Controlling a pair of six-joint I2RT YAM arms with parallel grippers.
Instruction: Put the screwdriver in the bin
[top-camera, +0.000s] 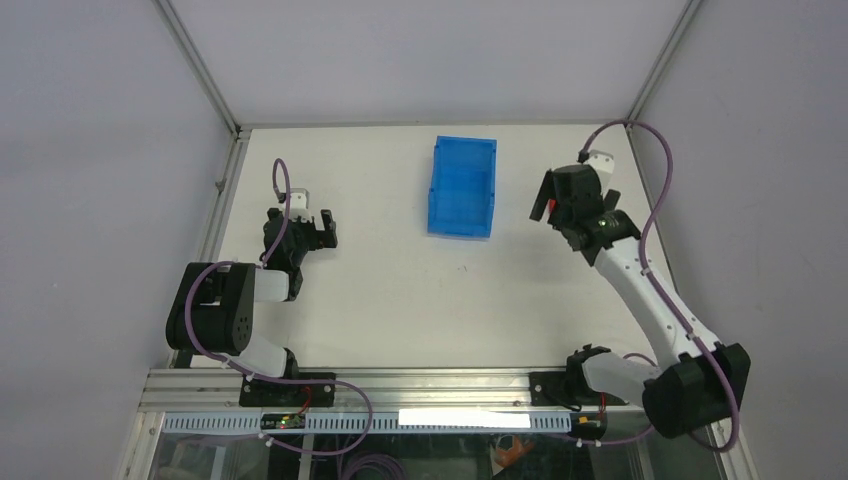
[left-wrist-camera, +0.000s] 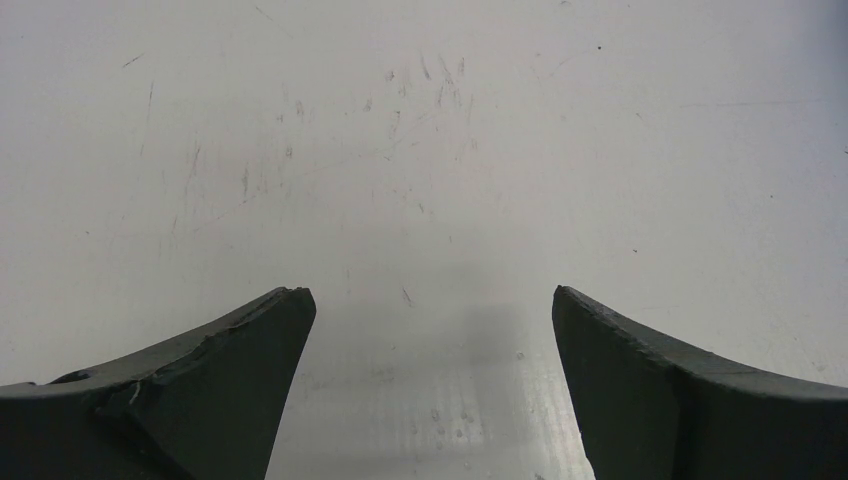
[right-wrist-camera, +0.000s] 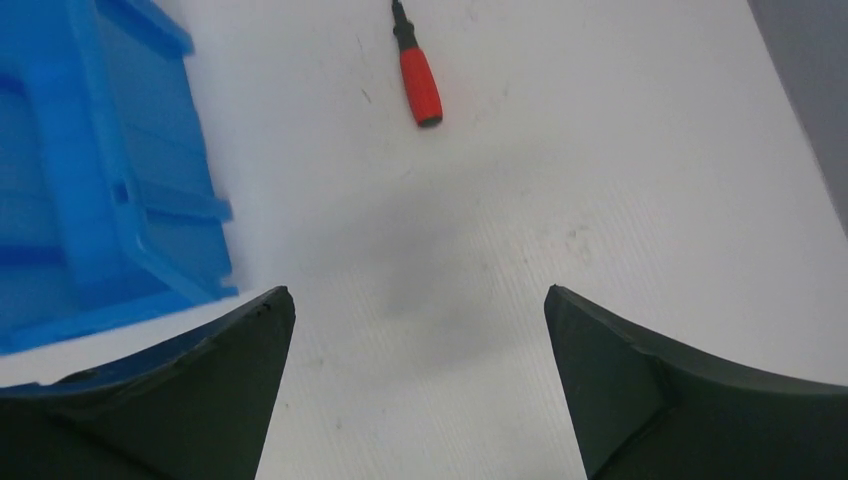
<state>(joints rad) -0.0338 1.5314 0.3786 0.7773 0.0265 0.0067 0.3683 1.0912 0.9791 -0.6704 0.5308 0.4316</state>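
Red-handled screwdriver (right-wrist-camera: 418, 75) lies clear of bin (right-wrist-camera: 80, 170); right gripper (right-wrist-camera: 418, 295) and left gripper (left-wrist-camera: 432, 292) gape empty.

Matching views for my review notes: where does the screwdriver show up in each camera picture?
Top external: only a red speck of the screwdriver shows, right of the bin, mostly hidden under the right arm.
Right wrist: upper centre, ahead of the open jaws, red handle nearer.
Left wrist: not in it.
Shared landmark: the blue bin, upper centre in top external, left edge in right wrist.
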